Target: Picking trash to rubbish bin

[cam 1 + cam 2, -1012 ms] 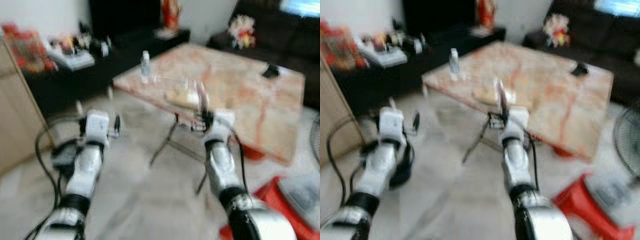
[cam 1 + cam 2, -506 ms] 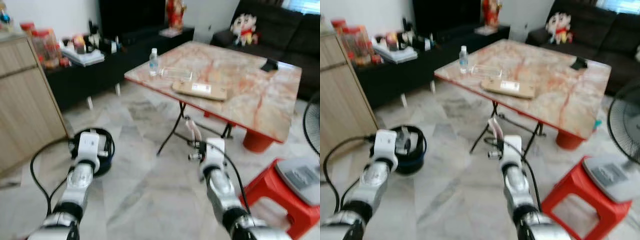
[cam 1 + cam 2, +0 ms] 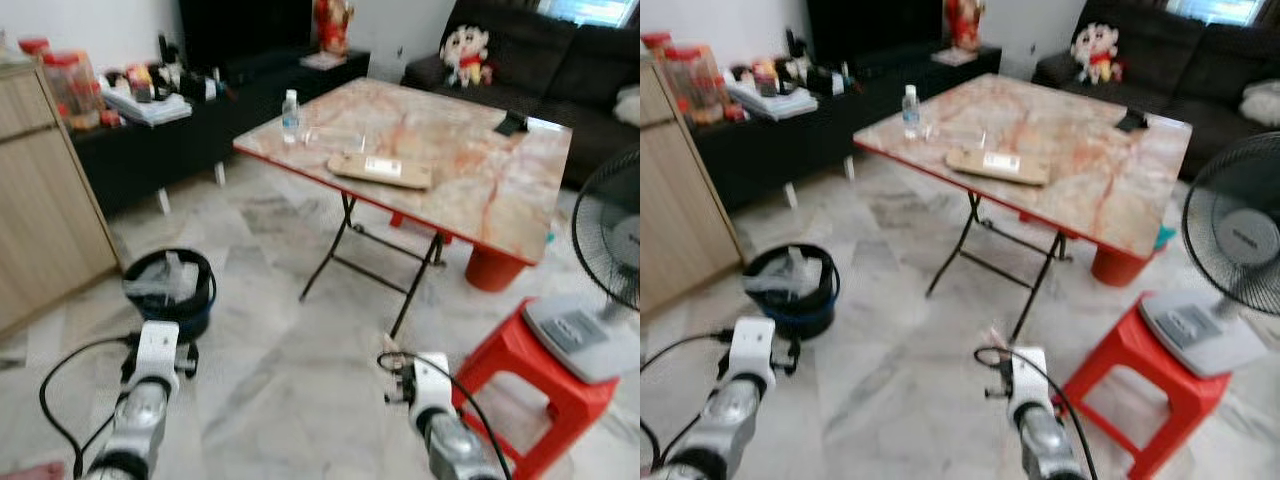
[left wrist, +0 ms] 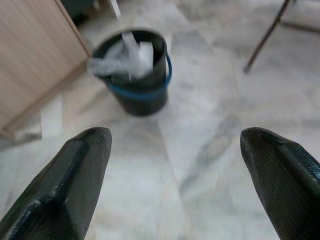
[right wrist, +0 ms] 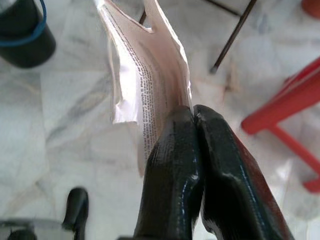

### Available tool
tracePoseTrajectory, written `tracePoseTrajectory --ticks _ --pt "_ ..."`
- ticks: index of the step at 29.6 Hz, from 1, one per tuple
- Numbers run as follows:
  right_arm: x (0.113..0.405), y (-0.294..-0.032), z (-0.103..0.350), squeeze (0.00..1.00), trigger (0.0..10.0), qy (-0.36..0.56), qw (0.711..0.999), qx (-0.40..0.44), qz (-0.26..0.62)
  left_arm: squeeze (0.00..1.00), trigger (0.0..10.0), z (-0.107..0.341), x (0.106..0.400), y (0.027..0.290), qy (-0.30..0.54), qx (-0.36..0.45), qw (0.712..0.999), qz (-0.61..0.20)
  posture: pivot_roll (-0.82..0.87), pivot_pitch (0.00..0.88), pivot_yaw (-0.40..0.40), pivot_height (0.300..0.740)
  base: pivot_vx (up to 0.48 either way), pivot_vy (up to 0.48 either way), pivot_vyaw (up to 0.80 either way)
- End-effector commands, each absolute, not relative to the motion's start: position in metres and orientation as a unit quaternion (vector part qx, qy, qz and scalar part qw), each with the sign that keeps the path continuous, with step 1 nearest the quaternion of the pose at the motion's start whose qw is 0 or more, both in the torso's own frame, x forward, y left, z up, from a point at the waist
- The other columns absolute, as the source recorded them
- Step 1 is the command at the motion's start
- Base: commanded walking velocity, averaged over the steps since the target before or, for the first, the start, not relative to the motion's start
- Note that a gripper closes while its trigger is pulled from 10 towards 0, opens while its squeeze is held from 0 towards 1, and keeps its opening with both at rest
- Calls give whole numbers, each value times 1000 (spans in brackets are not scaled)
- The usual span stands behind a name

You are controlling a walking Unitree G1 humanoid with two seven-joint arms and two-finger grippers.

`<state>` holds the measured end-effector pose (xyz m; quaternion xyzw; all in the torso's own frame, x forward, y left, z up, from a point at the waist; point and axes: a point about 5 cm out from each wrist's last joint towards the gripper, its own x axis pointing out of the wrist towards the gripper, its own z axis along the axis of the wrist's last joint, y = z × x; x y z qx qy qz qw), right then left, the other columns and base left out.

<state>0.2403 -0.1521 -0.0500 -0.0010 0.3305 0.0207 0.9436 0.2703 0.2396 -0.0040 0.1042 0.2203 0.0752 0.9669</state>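
Observation:
A black rubbish bin (image 3: pixel 168 290) with a blue band stands on the marble floor ahead to my left, with crumpled clear plastic inside. My left gripper (image 4: pixel 175 140) is open, its fingers spread wide, and the bin (image 4: pixel 132 70) lies beyond them. The left arm (image 3: pixel 155 365) is held low, short of the bin. My right gripper (image 5: pixel 192 120) is shut on a pale printed wrapper (image 5: pixel 145 75), which sticks up past the fingertips. That wrapper (image 3: pixel 995 335) shows above the right wrist, low over the floor and well right of the bin.
A marble-topped folding table (image 3: pixel 450 160) stands ahead, bearing a water bottle (image 3: pixel 290 115) and a flat brown package (image 3: pixel 380 170). A red stool (image 3: pixel 530 390) and a fan (image 3: pixel 610 260) are at the right. A wooden cabinet (image 3: pixel 45 190) is at the left.
The view has pulled back from the table and the bin now shows clear of the left arm. Both arms sit lower in the picture. The right gripper still holds the wrapper.

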Motion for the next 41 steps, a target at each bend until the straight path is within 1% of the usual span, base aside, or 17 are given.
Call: tracePoseTrajectory --ticks 1,8,13,16,17,22,24,26,27,30,32,33,34,35,36,37,41 --pt "232 -156 -56 0 10000 353 936 -10 14 0 10000 -15 261 239 252 95 960 83 86 30 -58 740 0 0 0" --pt "217 -161 -66 0 10000 383 924 -12 9 0 10000 -24 246 248 271 72 953 113 87 40 -57 740 0 0 0" --pt "213 -163 -68 0 10000 386 923 -7 5 0 10000 -8 248 261 196 122 961 151 94 58 -62 740 0 0 0" --pt "211 -162 -70 0 10000 390 921 -10 8 0 10000 0 240 278 152 126 958 207 86 68 -62 740 0 0 0" --pt "211 -162 -70 0 10000 390 921 -10 8 0 10000 0 240 278 152 126 958 207 86 68 -62 740 0 0 0" --pt "213 -160 -68 0 10000 386 922 -8 9 0 10000 -7 210 309 168 82 938 293 83 71 -64 740 0 0 0" --pt "215 -159 -67 0 10000 384 923 -9 14 0 10000 -19 190 317 208 73 926 306 80 67 -66 740 0 0 0" --pt "216 -160 -67 0 10000 383 924 -8 11 0 10000 -34 175 314 264 47 919 290 83 64 -67 740 0 0 0" --pt "216 -161 -67 0 10000 383 924 -9 11 0 10000 -50 163 305 327 47 908 256 83 64 -67 740 0 0 0" --pt "214 -162 -68 0 10000 388 921 -14 11 0 10000 -75 142 278 415 36 893 168 66 56 -66 740 0 0 0" --pt "213 -164 -68 0 10000 389 921 -14 10 0 10000 -84 133 267 466 48 873 135 66 55 -69 740 0 0 0" --pt "213 -165 -69 0 10000 391 920 -13 7 0 10000 -90 129 256 495 77 861 87 68 53 -71 740 0 0 0" --pt "212 -165 -69 0 10000 392 920 -14 8 0 10000 -93 127 250 510 96 853 57 68 53 -71 740 0 0 0" --pt "212 -165 -69 0 10000 392 920 -14 8 0 10000 -93 127 250 510 96 853 57 68 53 -71 740 0 0 0" --pt "210 -166 -70 0 10000 395 918 -16 10 0 10000 -96 127 242 522 137 842 14 66 50 -75 740 0 0 0" --pt "209 -166 -71 0 10000 398 917 -16 10 0 10000 -95 130 239 521 158 839 6 63 46 -77 740 0 0 0" --pt "206 -168 -73 0 10000 410 912 -12 5 0 10000 -92 144 236 509 158 846 26 57 37 -79 740 0 0 0"
